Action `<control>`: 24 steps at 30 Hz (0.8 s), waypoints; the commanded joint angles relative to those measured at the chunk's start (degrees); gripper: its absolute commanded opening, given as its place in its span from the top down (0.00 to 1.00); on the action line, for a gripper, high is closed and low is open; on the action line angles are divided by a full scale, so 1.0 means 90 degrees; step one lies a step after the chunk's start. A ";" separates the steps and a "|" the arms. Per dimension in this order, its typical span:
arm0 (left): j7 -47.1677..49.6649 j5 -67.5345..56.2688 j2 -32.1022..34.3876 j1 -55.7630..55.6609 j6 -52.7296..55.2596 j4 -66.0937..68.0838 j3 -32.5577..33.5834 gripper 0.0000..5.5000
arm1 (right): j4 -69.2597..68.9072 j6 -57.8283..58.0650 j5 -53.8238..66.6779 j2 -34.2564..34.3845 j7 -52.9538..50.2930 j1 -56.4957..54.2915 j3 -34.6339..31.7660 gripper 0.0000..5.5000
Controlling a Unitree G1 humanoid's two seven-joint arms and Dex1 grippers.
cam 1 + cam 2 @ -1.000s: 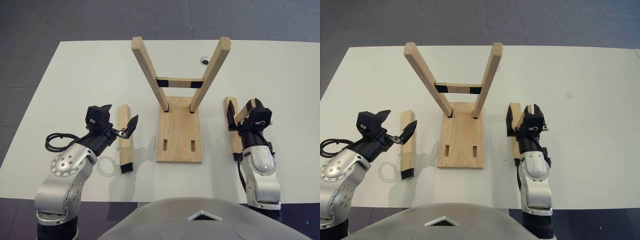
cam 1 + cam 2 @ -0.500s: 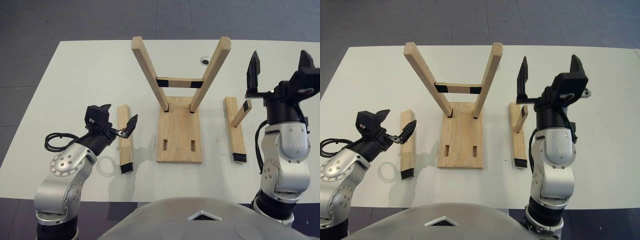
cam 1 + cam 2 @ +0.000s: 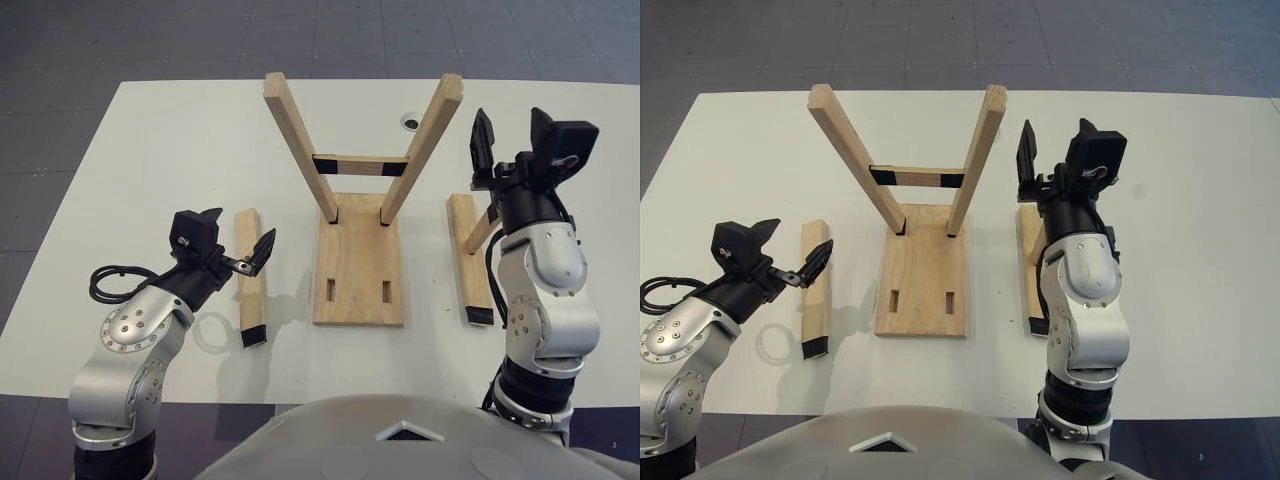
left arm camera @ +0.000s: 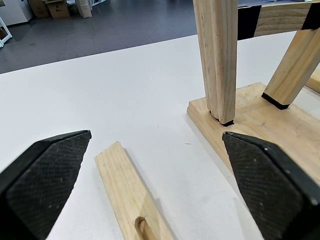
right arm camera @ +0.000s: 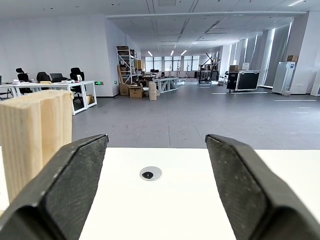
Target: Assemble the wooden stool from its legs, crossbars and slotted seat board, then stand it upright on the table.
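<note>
The seat board lies flat in the middle of the white counter. Two legs stand in its far slots and lean apart toward their tops. A crossbar with black ends joins them partway up. Two more slots show in the board's near half.

A loose leg lies flat on the counter left of the board, apart from it, with its black end nearest the robot. The left claw hangs low over this leg's far end, spread wide and holding nothing. In the left wrist view the leg runs between the two fingers, touching neither.

Another loose leg lies flat right of the board, also with its black end near. A short piece leans up from it, partly hidden by the right arm.

The right claw is raised well above the counter, over that leg's far end and just right of the top of the right standing leg. It is spread wide and holds nothing. In the right wrist view its pads frame a round hole in the counter's far part, and the standing leg's top shows beside one pad.
</note>
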 commanded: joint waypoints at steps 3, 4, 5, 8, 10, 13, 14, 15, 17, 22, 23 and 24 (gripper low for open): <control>-0.0010 -0.0004 -0.0001 -0.0064 0.0073 -0.0030 0.0005 0.12 | -0.0237 -0.0053 0.0008 0.0037 -0.0056 -0.0032 0.0077 0.54; -0.0011 -0.0007 -0.0001 -0.0057 0.0074 -0.0037 0.0010 0.12 | -0.0464 -0.0211 -0.0041 0.0033 -0.0074 -0.0110 0.0125 0.58; -0.0010 -0.0012 -0.0001 -0.0047 0.0079 -0.0052 0.0017 0.12 | -0.0689 -0.0301 -0.0058 0.0035 -0.0088 -0.0188 0.0159 0.59; 0.0005 -0.0014 -0.0014 -0.0022 0.0088 -0.0080 0.0017 0.12 | -0.1222 -0.0419 -0.0044 0.0013 -0.0202 -0.0568 -0.0003 0.59; 0.0012 -0.0009 -0.0024 -0.0017 0.0083 -0.0077 0.0008 0.12 | -0.1174 -0.0439 -0.0012 -0.0048 -0.0208 -0.0664 -0.0144 0.59; 0.0010 -0.0013 -0.0039 -0.0008 0.0088 -0.0090 -0.0006 0.12 | -0.0119 -0.0640 -0.0010 -0.0107 -0.0073 -0.0214 -0.0238 0.59; 0.0007 -0.0019 -0.0040 -0.0010 0.0097 -0.0098 -0.0006 0.12 | 0.0411 -0.0762 -0.0057 -0.0158 -0.0013 -0.0008 -0.0257 0.59; 0.0002 -0.0023 -0.0038 -0.0011 0.0104 -0.0108 -0.0005 0.12 | 0.0804 -0.0833 -0.0076 -0.0189 0.0025 0.0155 -0.0286 0.59; -0.0011 -0.0032 -0.0024 -0.0018 0.0123 -0.0122 -0.0002 0.12 | 0.1231 -0.0828 -0.0040 -0.0175 0.0086 0.0579 -0.0268 0.59; -0.0027 -0.0057 -0.0024 0.0013 0.0157 -0.0155 0.0028 0.12 | 0.1487 -0.0943 -0.0135 -0.0262 0.0212 0.1472 -0.0063 0.59; -0.0024 -0.0055 -0.0031 0.0025 0.0153 -0.0154 0.0032 0.12 | 0.1462 -0.0974 -0.0108 -0.0267 0.0203 0.1479 -0.0101 0.59; -0.0022 -0.0051 -0.0036 0.0032 0.0146 -0.0147 0.0031 0.12 | 0.1442 -0.1004 -0.0081 -0.0267 0.0192 0.1465 -0.0122 0.59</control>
